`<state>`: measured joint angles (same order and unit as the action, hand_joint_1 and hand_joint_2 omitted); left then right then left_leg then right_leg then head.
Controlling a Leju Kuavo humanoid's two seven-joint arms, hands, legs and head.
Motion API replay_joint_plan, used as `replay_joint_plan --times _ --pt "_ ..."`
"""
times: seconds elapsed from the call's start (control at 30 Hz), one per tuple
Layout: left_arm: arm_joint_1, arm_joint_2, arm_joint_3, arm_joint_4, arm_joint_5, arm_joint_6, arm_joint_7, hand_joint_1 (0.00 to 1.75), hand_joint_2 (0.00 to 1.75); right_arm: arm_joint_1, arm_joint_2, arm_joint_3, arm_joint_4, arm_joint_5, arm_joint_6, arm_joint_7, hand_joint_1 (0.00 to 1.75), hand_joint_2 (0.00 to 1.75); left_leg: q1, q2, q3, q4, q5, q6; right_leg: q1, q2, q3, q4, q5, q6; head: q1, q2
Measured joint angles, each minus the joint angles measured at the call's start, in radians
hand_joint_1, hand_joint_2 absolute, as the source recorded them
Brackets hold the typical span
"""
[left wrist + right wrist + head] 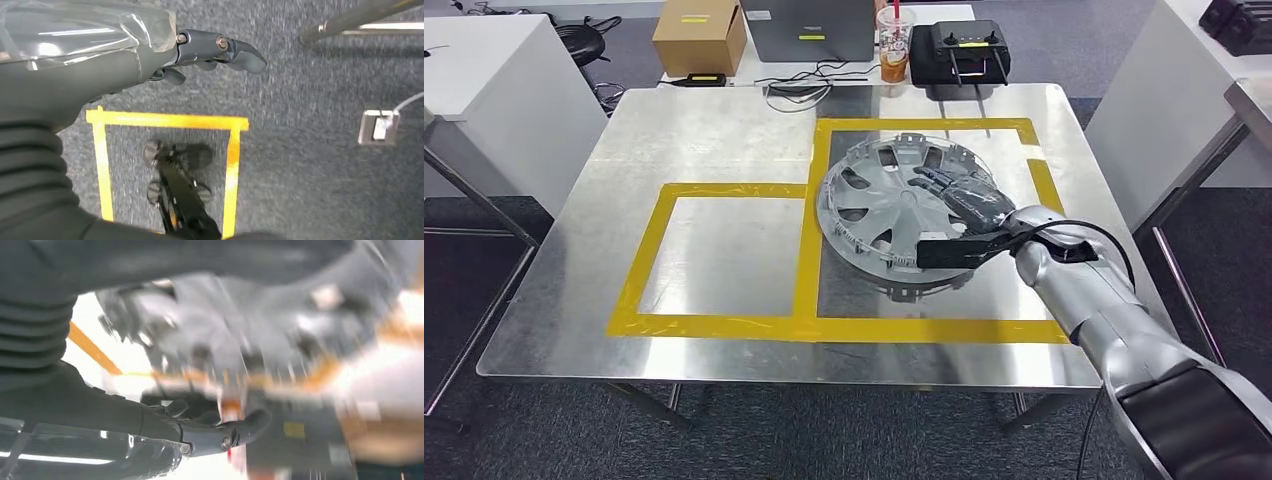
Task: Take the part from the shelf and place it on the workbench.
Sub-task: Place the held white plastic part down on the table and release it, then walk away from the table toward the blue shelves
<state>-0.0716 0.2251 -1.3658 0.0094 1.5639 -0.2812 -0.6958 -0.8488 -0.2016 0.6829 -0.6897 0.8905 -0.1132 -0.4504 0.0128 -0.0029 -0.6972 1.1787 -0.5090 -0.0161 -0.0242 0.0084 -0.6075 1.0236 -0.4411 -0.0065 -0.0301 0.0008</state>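
Hubcap (894,205) under right hand (964,200) (workbench (724,130))

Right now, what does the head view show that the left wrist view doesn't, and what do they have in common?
Head view alone: the steel workbench with the silver wheel cover lying inside its right-hand yellow tape box, the right hand on top of it, plus a cardboard box and a drink cup behind. Left wrist view alone: the left hand, holding nothing, hanging over grey carpet with a yellow tape square. Shared: yellow tape markings, grey carpet and metal table legs.
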Motion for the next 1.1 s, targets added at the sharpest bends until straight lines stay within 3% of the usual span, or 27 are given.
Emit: replay_joint_plan --times 0.07,0.1,0.13,0.2,0.27,0.4,0.47,0.53,0.57,0.6,0.63,0.7,0.73,0.8,0.87,0.93,0.97,1.03,1.1 --pt "-0.001 -0.007 0.001 0.000 -0.001 -0.007 -0.001 0.00 0.00 0.107 -0.006 -0.106 -0.181 -0.012 -0.058 0.027 0.00 0.00 0.002 0.000 -0.055 0.113 -0.040 -0.004 0.004 -0.003 0.001 0.000 -0.002 -0.003 0.000 0.000" --pt "-0.002 -0.011 0.001 0.000 -0.003 -0.011 -0.001 0.00 0.00 0.169 -0.009 -0.163 -0.285 -0.011 -0.077 0.035 0.00 0.00 0.002 0.001 -0.062 0.124 -0.035 -0.004 0.005 -0.005 0.002 0.001 -0.003 -0.004 0.000 0.000" --pt "-0.004 -0.014 0.002 0.000 -0.007 -0.014 -0.002 0.00 0.00 0.234 -0.010 -0.227 -0.404 -0.009 -0.091 0.038 0.00 0.00 0.002 0.001 -0.047 0.092 -0.012 -0.001 0.006 -0.007 0.003 0.001 -0.005 -0.005 0.000 0.000" --pt "-0.010 -0.015 0.007 0.000 -0.014 -0.017 -0.002 0.00 0.00 0.361 -0.008 -0.350 -0.640 0.001 -0.113 0.026 0.00 0.00 -0.001 0.000 0.022 -0.044 0.048 0.009 0.008 -0.011 0.006 0.000 -0.009 -0.003 0.000 0.000" --pt "-0.015 -0.014 0.017 0.000 -0.014 -0.017 -0.003 0.00 0.00 0.473 0.001 -0.466 -0.856 0.017 -0.131 -0.011 0.00 0.00 -0.007 -0.002 0.075 -0.140 0.073 0.019 0.011 -0.013 0.006 0.000 -0.012 0.003 0.000 0.000" --pt "-0.020 -0.014 0.029 0.000 0.000 -0.004 -0.004 0.00 0.00 0.694 0.032 -0.666 -1.195 0.069 -0.142 -0.100 0.00 0.00 -0.011 -0.001 0.094 -0.168 0.080 0.038 0.010 -0.014 0.006 0.004 -0.020 0.018 0.001 0.000" --pt "-0.025 -0.017 0.036 0.000 0.001 0.001 -0.004 0.00 0.00 0.791 0.044 -0.748 -1.299 0.084 -0.154 -0.116 0.00 0.00 -0.008 0.000 0.099 -0.183 0.091 0.051 0.010 -0.012 -0.019 0.068 -0.064 0.013 0.002 0.000" --pt "-0.029 -0.021 0.044 0.000 0.001 0.005 -0.004 0.00 0.00 0.888 0.053 -0.822 -1.364 0.082 -0.168 -0.126 0.00 0.00 -0.010 0.000 0.095 -0.185 0.095 0.057 0.010 -0.011 -0.068 0.195 -0.126 0.006 0.004 0.000" --pt "-0.030 -0.022 0.047 0.000 0.000 0.007 -0.004 0.00 0.00 0.939 0.058 -0.855 -1.387 0.077 -0.174 -0.131 0.00 0.00 -0.011 -0.001 0.092 -0.185 0.098 0.057 0.009 -0.010 -0.086 0.248 -0.148 0.007 0.004 0.000" --pt "-0.030 -0.024 0.049 0.000 0.000 0.009 -0.004 0.00 0.00 0.985 0.064 -0.884 -1.403 0.075 -0.178 -0.134 0.00 0.00 -0.011 -0.001 0.088 -0.184 0.100 0.057 0.008 -0.010 -0.088 0.267 -0.155 0.013 0.004 0.000" --pt "-0.030 -0.025 0.050 0.000 0.000 0.011 -0.004 0.00 0.00 1.028 0.072 -0.911 -1.416 0.076 -0.179 -0.136 0.00 0.00 -0.010 -0.001 0.085 -0.184 0.104 0.055 0.007 -0.010 -0.069 0.245 -0.149 0.021 0.004 0.000" --pt "-0.031 -0.027 0.051 0.000 0.001 0.017 -0.004 0.00 0.00 1.099 0.089 -0.959 -1.432 0.086 -0.165 -0.129 0.00 0.00 -0.009 0.001 0.076 -0.178 0.110 0.048 0.002 -0.011 0.018 0.106 -0.114 0.036 0.004 0.000" --pt "-0.031 -0.027 0.051 0.000 0.002 0.020 -0.004 0.00 0.00 1.127 0.100 -0.980 -1.437 0.094 -0.151 -0.123 0.00 0.00 -0.011 0.001 0.071 -0.173 0.112 0.044 0.002 -0.010 0.055 0.041 -0.096 0.038 0.004 0.000" --pt "-0.033 -0.023 0.049 0.000 0.002 0.022 -0.004 0.00 0.00 1.173 0.126 -1.018 -1.441 0.109 -0.112 -0.114 0.00 0.00 -0.012 0.002 0.066 -0.166 0.117 0.033 0.006 -0.010 0.084 -0.015 -0.078 0.028 0.002 0.000" --pt "-0.033 -0.016 0.045 0.000 0.002 0.022 -0.004 0.00 0.00 1.210 0.160 -1.054 -1.440 0.125 -0.064 -0.112 0.00 0.00 -0.009 0.002 0.065 -0.167 0.124 0.020 0.009 -0.009 0.077 -0.013 -0.065 0.011 0.001 0.000" --pt "-0.033 -0.011 0.041 0.000 0.002 0.022 -0.004 0.00 0.00 1.232 0.198 -1.083 -1.436 0.139 -0.021 -0.112 0.00 0.00 -0.004 0.002 0.055 -0.146 0.100 0.008 0.006 -0.011 0.069 -0.014 -0.050 -0.003 0.000 0.000" --pt "-0.033 -0.009 0.040 0.000 0.002 0.022 -0.004 0.00 0.00 1.240 0.214 -1.094 -1.434 0.143 -0.009 -0.112 0.00 0.00 -0.002 0.002 0.042 -0.108 0.064 0.002 0.004 -0.012 0.062 -0.015 -0.043 -0.009 0.000 0.000" --pt "-0.034 -0.006 0.038 0.000 0.002 0.022 -0.004 0.00 0.00 1.252 0.240 -1.112 -1.430 0.148 0.003 -0.112 0.00 0.00 -0.001 0.002 0.007 0.018 -0.033 -0.007 0.006 -0.013 0.048 -0.014 -0.028 -0.015 -0.001 0.000" --pt "-0.035 -0.005 0.036 0.000 0.002 0.024 -0.004 0.00 0.00 1.258 0.260 -1.126 -1.426 0.162 0.024 -0.112 0.00 0.00 0.000 0.002 -0.002 0.107 -0.086 -0.009 0.009 -0.012 0.030 -0.013 -0.011 -0.015 -0.001 0.000"
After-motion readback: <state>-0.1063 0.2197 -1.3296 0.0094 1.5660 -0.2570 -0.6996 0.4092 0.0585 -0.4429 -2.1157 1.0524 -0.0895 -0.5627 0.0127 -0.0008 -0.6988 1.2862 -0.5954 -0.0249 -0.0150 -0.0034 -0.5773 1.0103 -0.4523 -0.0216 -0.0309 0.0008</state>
